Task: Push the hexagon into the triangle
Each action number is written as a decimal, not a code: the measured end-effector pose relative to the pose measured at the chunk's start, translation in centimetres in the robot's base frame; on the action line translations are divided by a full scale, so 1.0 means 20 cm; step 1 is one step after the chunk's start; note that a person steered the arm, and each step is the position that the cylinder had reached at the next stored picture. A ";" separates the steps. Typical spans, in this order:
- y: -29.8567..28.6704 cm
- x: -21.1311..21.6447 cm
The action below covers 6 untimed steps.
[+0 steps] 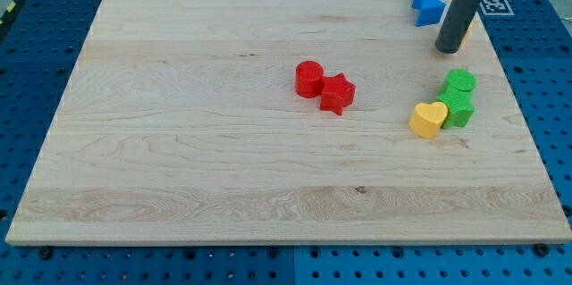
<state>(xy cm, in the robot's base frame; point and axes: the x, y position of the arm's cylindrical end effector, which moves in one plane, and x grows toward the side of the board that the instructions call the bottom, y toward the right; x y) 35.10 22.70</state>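
Observation:
My tip rests on the board near the view's top right. A sliver of a yellow block shows at the rod's right edge; its shape is hidden by the rod. Two blue blocks sit touching, just up and left of the tip; their shapes are hard to tell, and one may be the triangle. Below the tip, a round-topped green block and a second green block touch each other. A yellow heart touches the lower green block on its left.
A red cylinder and a red star sit touching near the board's middle. The wooden board lies on a blue perforated table. The board's right edge is close to the green blocks.

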 end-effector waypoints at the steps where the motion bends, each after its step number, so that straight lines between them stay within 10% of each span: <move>1: 0.02 0.16; 4: 0.18 -0.17; 6: 0.16 -0.01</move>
